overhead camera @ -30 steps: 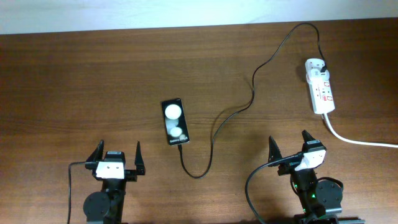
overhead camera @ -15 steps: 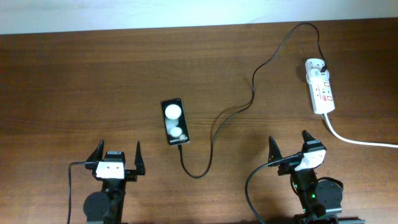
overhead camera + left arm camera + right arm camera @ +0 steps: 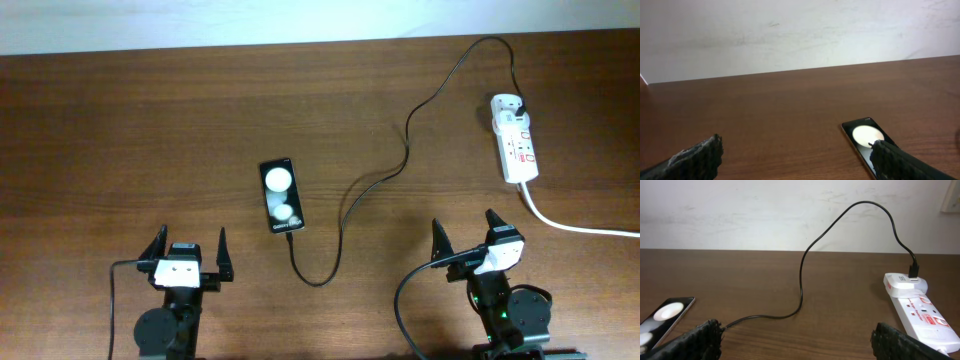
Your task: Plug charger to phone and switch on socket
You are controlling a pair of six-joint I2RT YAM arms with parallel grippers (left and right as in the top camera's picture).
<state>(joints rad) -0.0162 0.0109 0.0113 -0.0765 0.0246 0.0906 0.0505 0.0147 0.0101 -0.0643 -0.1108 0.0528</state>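
Note:
The black phone [image 3: 281,195] lies face up on the wooden table, with two white round spots on it. The thin black charger [image 3: 405,150] runs from its plug in the white socket [image 3: 516,148] at the far right, loops down and ends at the phone's near end. Whether the tip is inserted cannot be told. My left gripper [image 3: 190,240] stands open near the front edge, left of the phone and apart from it. My right gripper [image 3: 463,225] stands open at the front right, below the socket. The left wrist view shows the phone [image 3: 862,136] partly behind the right finger [image 3: 892,159].
A thick white cord [image 3: 580,228] leaves the socket toward the right edge. In the right wrist view the charger [image 3: 802,270] arches up in front of the white wall, with the socket [image 3: 920,307] at the right and the phone [image 3: 665,314] at the left.

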